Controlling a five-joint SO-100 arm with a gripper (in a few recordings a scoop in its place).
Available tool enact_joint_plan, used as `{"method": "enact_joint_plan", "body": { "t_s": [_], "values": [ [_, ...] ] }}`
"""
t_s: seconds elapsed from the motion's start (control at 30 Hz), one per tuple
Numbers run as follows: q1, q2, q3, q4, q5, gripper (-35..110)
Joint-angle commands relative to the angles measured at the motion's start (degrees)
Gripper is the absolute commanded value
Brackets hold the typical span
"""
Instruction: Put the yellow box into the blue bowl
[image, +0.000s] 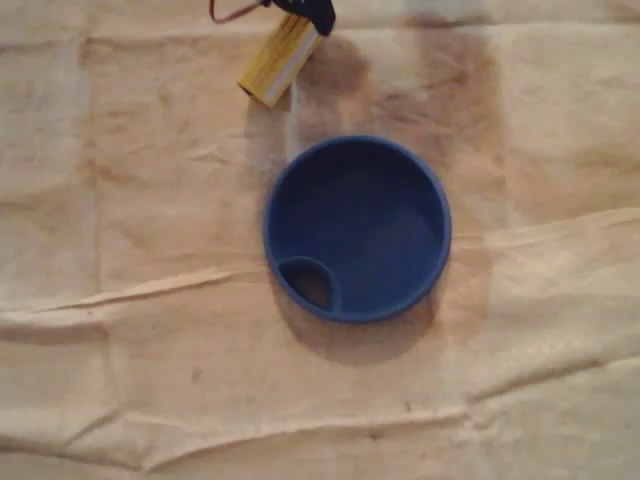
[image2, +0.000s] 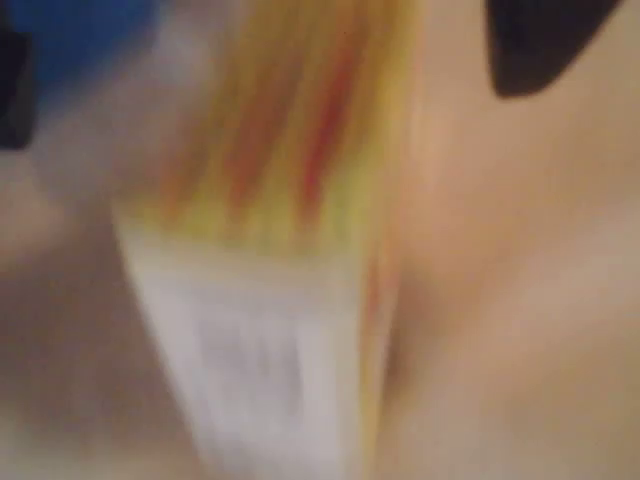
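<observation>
Blue bowl (image: 357, 228) empty | yellow box (image: 280, 58) outside, near its upper-left rim | fingers (image: 315, 12) at box's top end, grip unclear

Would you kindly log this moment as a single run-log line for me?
gripper: at top end of yellow box, grip unclear | yellow box: outside blue bowl | blue bowl: empty | wrist view: blurred

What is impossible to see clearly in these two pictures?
1. Overhead view: the top edge cuts off the arm above the yellow box.
2. Wrist view: blur hides any print on the box.
3. Both views: whether the fingers grip the box is unclear.
</observation>
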Motion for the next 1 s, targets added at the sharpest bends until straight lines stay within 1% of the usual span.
{"method": "enact_joint_plan", "body": {
  "t_s": [0.0,0.97],
  "values": [
    [-0.18,0.44,-3.25,-0.09,0.0,25],
    [-2.11,-4.13,-2.55,-0.09,0.18,25]
  ]
}}
